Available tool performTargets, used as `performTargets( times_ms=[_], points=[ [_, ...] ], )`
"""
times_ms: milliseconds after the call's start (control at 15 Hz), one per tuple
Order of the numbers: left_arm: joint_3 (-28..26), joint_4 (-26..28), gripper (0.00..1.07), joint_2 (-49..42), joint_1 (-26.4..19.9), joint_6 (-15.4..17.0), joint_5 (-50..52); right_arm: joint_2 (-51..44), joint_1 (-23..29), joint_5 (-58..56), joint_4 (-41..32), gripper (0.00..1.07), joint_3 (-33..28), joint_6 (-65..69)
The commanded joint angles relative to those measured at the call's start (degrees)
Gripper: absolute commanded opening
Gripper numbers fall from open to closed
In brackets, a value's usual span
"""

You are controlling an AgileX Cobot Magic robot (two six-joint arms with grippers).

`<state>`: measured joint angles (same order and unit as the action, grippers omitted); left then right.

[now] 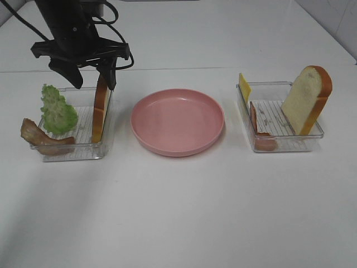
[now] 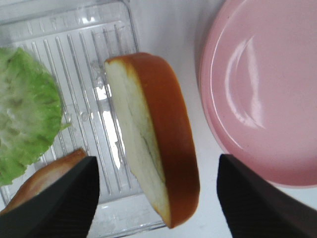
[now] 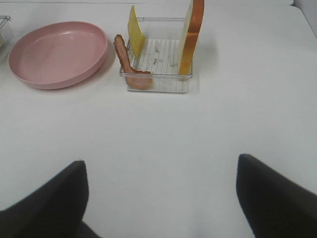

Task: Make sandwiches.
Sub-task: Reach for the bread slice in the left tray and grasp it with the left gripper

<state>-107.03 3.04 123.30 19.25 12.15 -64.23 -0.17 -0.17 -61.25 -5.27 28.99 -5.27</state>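
Observation:
No stacked sandwich shows; the toy food parts stand apart in two clear trays. The left tray [image 1: 106, 120] holds an upright bread slice [image 1: 100, 106], green lettuce [image 1: 57, 111] and a bacon strip [image 1: 42, 138]. My left gripper [image 1: 92, 75] is open just above that bread slice [image 2: 153, 134], one finger on each side, not touching it. The right tray [image 1: 312, 137] holds a leaning bread slice [image 1: 307, 100], yellow cheese [image 1: 244, 88] and a ham strip [image 1: 259, 131]. My right gripper [image 3: 161, 198] is open and empty, high over the table, well short of the right tray [image 3: 163, 84].
A round pink plate [image 1: 177, 121] sits empty between the two trays; it also shows in the left wrist view [image 2: 262, 94] and the right wrist view [image 3: 57, 52]. White table [image 1: 178, 212] extends in front.

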Motion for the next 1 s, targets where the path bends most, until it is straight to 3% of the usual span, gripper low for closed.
performTargets(
  times_ms=[67, 533, 733, 800, 867, 1000],
  points=[
    [-0.23, 0.57, 0.65, 1.26, 0.29, 0.4, 2.12, -0.69, -0.34, 0.52, -0.34, 0.78, -0.17, -0.29],
    [-0.23, -0.4, 0.62, 3.55, 0.29, 0.4, 1.78, -0.69, -0.34, 0.52, -0.34, 0.78, -0.17, -0.29],
    [-0.23, -0.4, 0.38, 3.55, 0.29, 0.4, 1.89, -0.69, -0.34, 0.52, -0.34, 0.78, -0.17, -0.29],
    [-0.23, -0.4, 0.27, 3.55, 0.29, 0.4, 2.18, -0.69, -0.34, 0.52, -0.34, 0.78, -0.17, -0.29],
    [-0.23, -0.4, 0.09, 3.55, 0.29, 0.4, 2.41, -0.69, -0.34, 0.52, -0.34, 0.78, -0.17, -0.29],
    [-0.23, -0.4, 0.0, 3.55, 0.29, 0.4, 2.35, -0.69, -0.34, 0.52, -0.34, 0.78, -0.17, -0.29]
  ],
)
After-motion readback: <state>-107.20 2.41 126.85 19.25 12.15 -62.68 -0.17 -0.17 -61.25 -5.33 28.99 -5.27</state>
